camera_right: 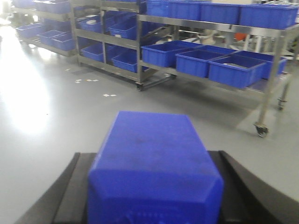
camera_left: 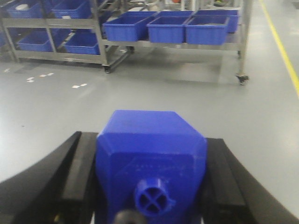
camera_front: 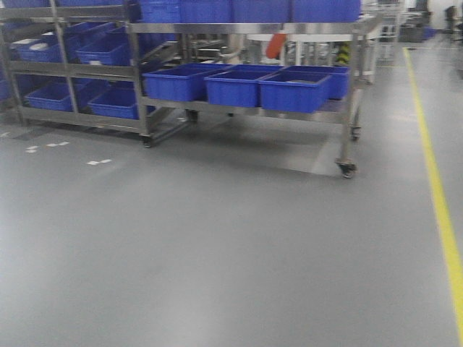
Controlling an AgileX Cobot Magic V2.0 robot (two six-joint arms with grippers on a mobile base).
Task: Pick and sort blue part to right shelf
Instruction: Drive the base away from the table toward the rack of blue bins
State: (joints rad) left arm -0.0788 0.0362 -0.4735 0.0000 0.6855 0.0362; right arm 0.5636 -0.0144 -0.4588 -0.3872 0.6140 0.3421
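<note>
Both arms are loaded, and the base stands on open floor well short of the shelf, so I judge this the carry leg with no placing begun. The left gripper has its black fingers pinching the blue part on its two narrow sides. That side clamp likely keeps the flat base free for set-down. The stubby neck points back at the wrist camera and the base points ahead toward the shelf, so the long axis runs along the fingers. The right gripper pinches a second blue part the same way, sloped shoulders nearest the camera, neck below the frame edge. Open bins line the front edge of the shelf's lower level, the likely drop spot. A caster sits under its right front corner.
</note>
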